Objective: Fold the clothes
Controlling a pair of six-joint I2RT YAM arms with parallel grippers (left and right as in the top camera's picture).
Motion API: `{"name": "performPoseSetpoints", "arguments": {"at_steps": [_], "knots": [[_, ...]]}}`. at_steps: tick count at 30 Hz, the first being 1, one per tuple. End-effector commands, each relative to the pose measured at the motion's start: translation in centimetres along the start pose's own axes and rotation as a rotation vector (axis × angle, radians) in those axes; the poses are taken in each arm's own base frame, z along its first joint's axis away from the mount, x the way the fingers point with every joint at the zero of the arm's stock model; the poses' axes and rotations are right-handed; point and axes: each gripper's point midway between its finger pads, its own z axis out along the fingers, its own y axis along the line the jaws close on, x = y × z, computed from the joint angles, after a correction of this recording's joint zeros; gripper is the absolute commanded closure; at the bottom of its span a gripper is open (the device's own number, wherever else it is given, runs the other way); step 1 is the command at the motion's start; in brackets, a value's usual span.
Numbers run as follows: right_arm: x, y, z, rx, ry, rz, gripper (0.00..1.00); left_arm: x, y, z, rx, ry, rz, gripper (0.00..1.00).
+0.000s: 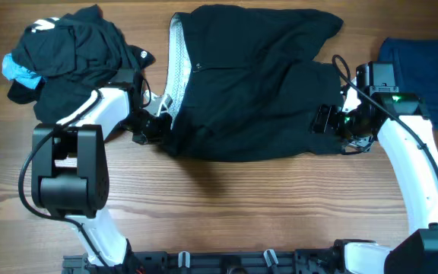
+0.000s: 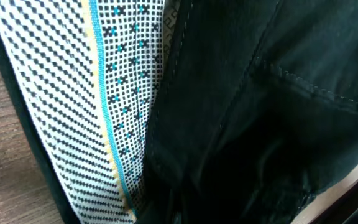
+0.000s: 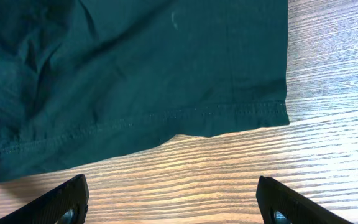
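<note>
I see the black shorts (image 1: 257,84) spread across the upper middle of the table (image 1: 226,205), with a heap of dark clothes (image 1: 67,46) at upper left and a navy piece (image 1: 424,65) at the right edge. My left claw (image 1: 149,128) is clamped on the shorts at the waistband (image 2: 73,93). My right claw (image 3: 173,202) stands wide open, holding nothing, just off the hem (image 3: 229,112).

On the wooden table (image 3: 328,93) lie black shorts (image 3: 135,68), the right hand (image 3: 173,205) (fingers wide apart) near their hem.
</note>
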Motion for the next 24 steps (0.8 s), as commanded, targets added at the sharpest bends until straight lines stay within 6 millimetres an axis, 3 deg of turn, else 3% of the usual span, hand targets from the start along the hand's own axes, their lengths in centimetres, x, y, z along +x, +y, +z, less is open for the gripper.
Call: {"name": "performPoseSetpoints", "arguments": {"at_steps": [1,4,6,15,24], "knots": [[0.1,0.2,0.2,-0.013,0.008,-0.017,0.13,-0.4,-0.3,-0.4,0.024,-0.003,-0.024,0.96],[0.0,-0.2,0.2,0.005,0.005,-0.013,0.13,-1.2,-0.3,-1.9,0.024,-0.045,-0.078,0.96],[0.1,-0.9,0.3,0.047,0.002,0.053,0.14,-2.4,-0.6,-4.7,0.011,-0.150,-0.125,0.96],[0.5,-1.6,1.6,0.083,0.054,0.109,0.14,-3.9,-0.8,-11.5,-0.144,-0.401,-0.193,0.96],[3.2,-2.9,5.5,0.141,0.245,0.153,0.14,-4.0,0.6,-13.2,-0.256,-0.459,-0.199,0.96]]}}
